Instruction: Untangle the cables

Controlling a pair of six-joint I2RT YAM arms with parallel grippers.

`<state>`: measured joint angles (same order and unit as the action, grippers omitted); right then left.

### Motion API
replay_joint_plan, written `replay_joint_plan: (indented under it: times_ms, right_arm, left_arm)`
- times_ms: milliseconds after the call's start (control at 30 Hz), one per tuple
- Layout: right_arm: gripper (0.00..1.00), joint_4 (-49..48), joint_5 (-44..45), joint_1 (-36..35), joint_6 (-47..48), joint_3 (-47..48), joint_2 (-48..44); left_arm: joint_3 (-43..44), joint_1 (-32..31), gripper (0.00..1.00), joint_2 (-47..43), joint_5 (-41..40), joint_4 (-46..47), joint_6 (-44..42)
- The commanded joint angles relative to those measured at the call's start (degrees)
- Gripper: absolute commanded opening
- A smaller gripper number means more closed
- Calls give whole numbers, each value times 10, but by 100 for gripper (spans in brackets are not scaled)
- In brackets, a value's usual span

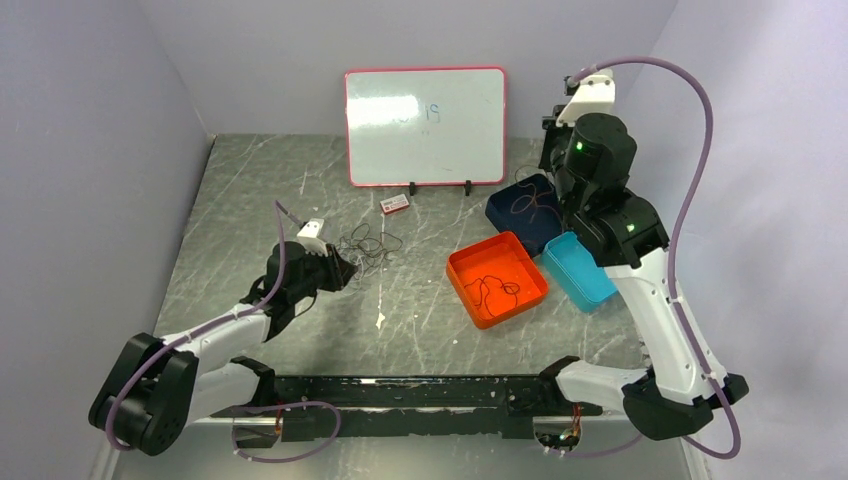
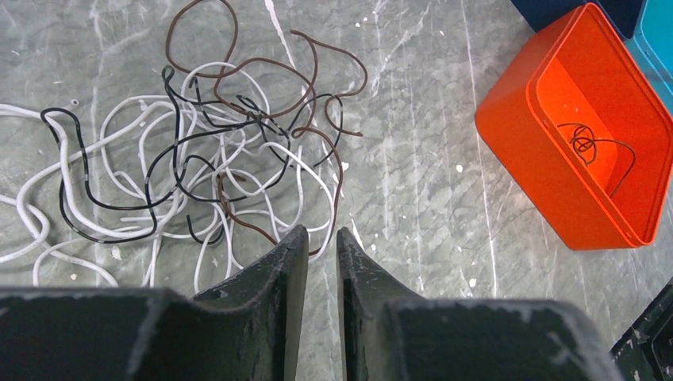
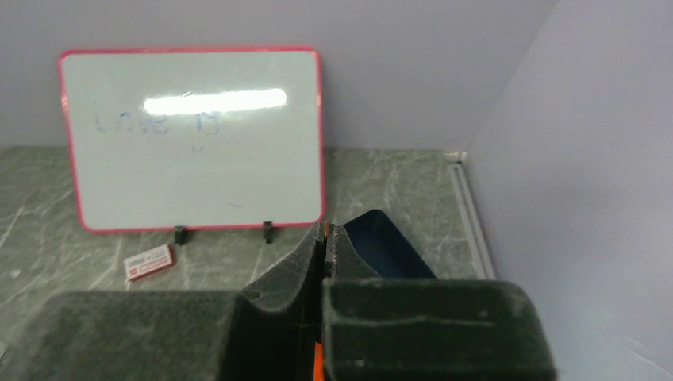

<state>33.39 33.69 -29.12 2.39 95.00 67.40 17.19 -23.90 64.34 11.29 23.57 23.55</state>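
I judge the job as begun and well short of finished. One thin brown wire (image 2: 587, 144) lies alone in the orange plastic bin (image 2: 516, 135), and another thin dark wire (image 1: 528, 203) lies in the dark blue bin (image 1: 508, 216) behind it. The light blue bin (image 1: 580, 270) looks empty to me from above.

Most of the work is left. The knot of thin white, black and brown cables (image 2: 252, 119) sits on the grey marbled table (image 1: 250, 200), left of the bins. Its loops cross each other many times, with the white strands trailing off the left edge of the left wrist view.

My left gripper (image 2: 322, 234) is low at the near edge of that knot. Its fingers are only narrowly apart, with bare table showing through the slit. A brown loop ends just at the tips, but I see nothing pinched.

My right gripper (image 3: 326, 230) is raised over the bins, facing the back wall. Its fingers are pressed together. I cannot tell whether a wire is caught between them.
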Motion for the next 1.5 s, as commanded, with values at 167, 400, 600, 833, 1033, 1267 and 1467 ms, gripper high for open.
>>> replay_joint_plan:
  times_ms: [167,400,600,833,1033,1267,1467]
  right_arm:
    - [0,7,-61,6,-20,-14,-4]
    - [0,15,-50,6,-19,-11,-6]
    - [0,21,-42,6,-19,-12,-6]
    - [0,32,-44,6,-25,-21,-9]
    - [0,40,-45,6,-40,-57,-20]
    - [0,45,-43,22,-53,-99,-37]
    - [0,52,-38,25,-58,-111,-46]
  left_arm:
    - [19,-2,26,-7,-14,-6,-8]
    - [23,-2,25,4,-8,-1,-6]
    - [25,-2,25,6,-7,-1,-7]
    - [24,-2,25,7,-8,-3,-7]
    - [25,-2,25,10,-6,0,-6]
    - [30,-2,25,12,-5,-5,-8]
    - [30,-2,25,14,-4,-4,-7]
